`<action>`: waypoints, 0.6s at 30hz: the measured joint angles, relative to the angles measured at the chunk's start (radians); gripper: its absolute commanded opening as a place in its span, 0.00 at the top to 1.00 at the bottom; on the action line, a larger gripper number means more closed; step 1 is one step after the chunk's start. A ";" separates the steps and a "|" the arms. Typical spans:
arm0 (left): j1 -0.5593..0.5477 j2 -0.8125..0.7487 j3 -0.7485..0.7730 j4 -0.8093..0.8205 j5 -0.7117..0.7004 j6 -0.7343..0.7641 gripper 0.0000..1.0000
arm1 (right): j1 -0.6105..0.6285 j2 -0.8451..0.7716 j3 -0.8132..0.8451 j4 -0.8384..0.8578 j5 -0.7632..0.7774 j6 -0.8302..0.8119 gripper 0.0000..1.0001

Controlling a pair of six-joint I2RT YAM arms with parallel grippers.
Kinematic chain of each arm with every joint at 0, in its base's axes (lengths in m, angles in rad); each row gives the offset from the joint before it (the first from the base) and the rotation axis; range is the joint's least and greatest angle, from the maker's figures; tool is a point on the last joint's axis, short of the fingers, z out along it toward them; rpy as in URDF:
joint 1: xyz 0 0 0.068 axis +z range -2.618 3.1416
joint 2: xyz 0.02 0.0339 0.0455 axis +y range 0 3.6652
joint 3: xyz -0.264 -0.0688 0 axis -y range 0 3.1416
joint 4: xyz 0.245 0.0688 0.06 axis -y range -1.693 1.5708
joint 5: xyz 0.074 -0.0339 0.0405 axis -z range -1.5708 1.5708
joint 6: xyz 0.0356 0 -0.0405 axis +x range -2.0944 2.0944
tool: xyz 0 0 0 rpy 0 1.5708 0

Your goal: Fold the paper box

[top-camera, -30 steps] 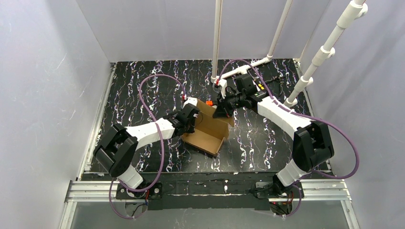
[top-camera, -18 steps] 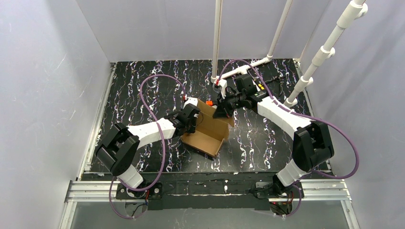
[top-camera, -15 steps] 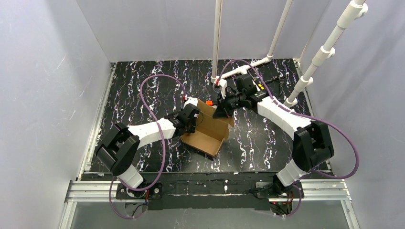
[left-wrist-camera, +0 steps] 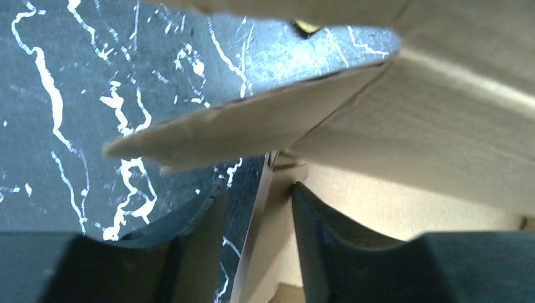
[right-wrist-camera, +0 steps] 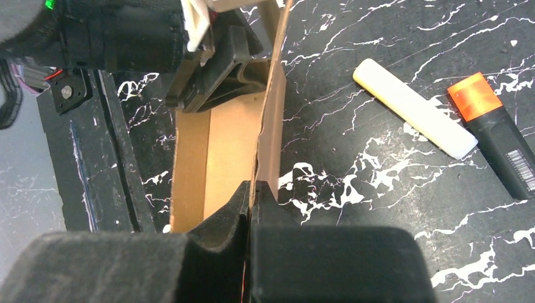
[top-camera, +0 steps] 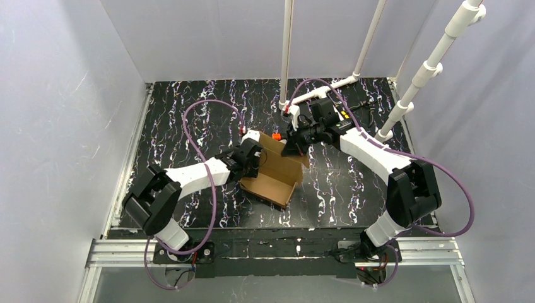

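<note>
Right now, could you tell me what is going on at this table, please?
Two robot arms are folding the paper box on the table. The right gripper is shut on the edge of an upright panel. The left gripper is open, its fingers either side of a thin side wall. The box is half-formed, base flat, not closed yet.

From above, we are losing the fingertips of the left end effector point(top-camera: 251, 157) behind its own black body. Those of the right end effector point(top-camera: 292, 148) are showing against the raised panel of the plain brown corrugated cardboard paper box point(top-camera: 277, 170). In the left wrist view the cardboard is blurring at close range and running off the top and right edges. It is also covering all but a sliver of a small yellow object point(left-wrist-camera: 307, 26). In the right wrist view the black marker with the orange cap point(right-wrist-camera: 497, 132) is running off the right edge.
</note>
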 measured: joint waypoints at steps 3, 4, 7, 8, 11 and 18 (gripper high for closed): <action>0.002 -0.056 -0.013 -0.038 0.003 -0.015 0.36 | 0.002 0.000 0.000 0.000 -0.001 -0.009 0.96; 0.002 -0.076 -0.016 -0.046 0.005 -0.018 0.30 | 0.003 0.000 0.000 0.000 -0.002 -0.013 0.96; 0.002 -0.167 -0.035 -0.068 0.018 -0.034 0.12 | 0.007 0.000 0.000 -0.001 -0.004 -0.025 0.96; 0.002 -0.205 -0.048 -0.072 0.026 -0.043 0.07 | 0.008 0.000 0.000 -0.002 -0.005 -0.026 0.96; 0.010 -0.291 -0.095 -0.071 0.056 -0.068 0.02 | 0.010 -0.002 0.000 -0.004 -0.005 -0.029 0.96; 0.149 -0.306 -0.272 -0.003 0.301 -0.116 0.09 | 0.010 -0.004 0.000 -0.006 -0.005 -0.039 0.96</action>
